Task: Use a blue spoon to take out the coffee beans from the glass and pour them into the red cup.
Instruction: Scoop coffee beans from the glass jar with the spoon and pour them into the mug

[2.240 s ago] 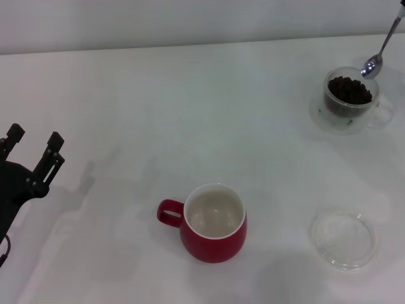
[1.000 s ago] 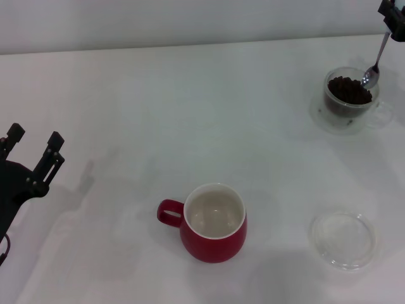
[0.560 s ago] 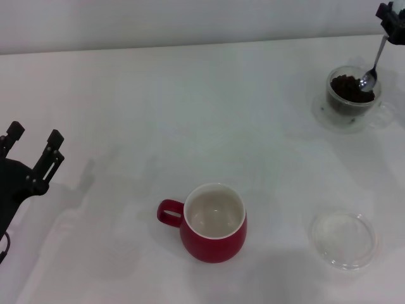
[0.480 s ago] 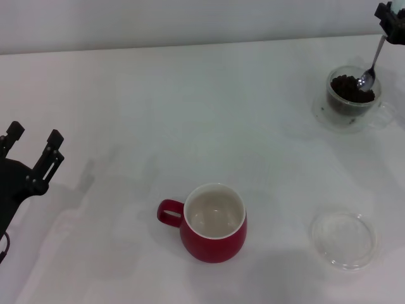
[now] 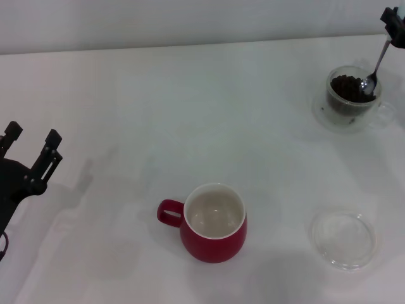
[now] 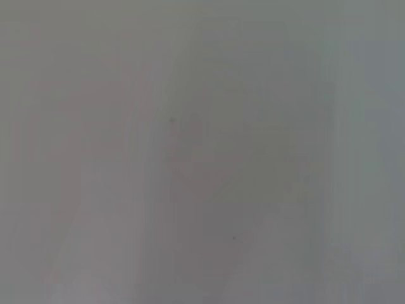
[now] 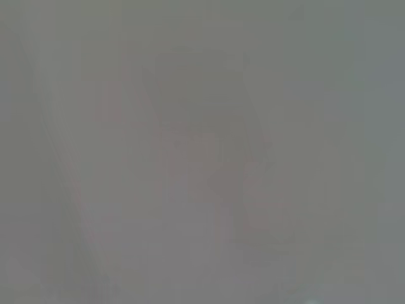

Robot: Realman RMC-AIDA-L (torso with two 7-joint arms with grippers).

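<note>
Our right end effector (image 5: 395, 24), far right at the frame edge, grips the blue spoon (image 5: 376, 66), its bowl dipped into the coffee beans (image 5: 348, 87) in the glass (image 5: 350, 99). We see the red cup (image 5: 213, 223) near centre on the counter (image 5: 190, 107). Our left end effector (image 5: 28, 144) rests released, far left.

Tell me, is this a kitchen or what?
Probably a plain test table, not a real kitchen: a glossy red ceramic mug, a clear glass of dark coffee beans, and black robot grippers.
</note>
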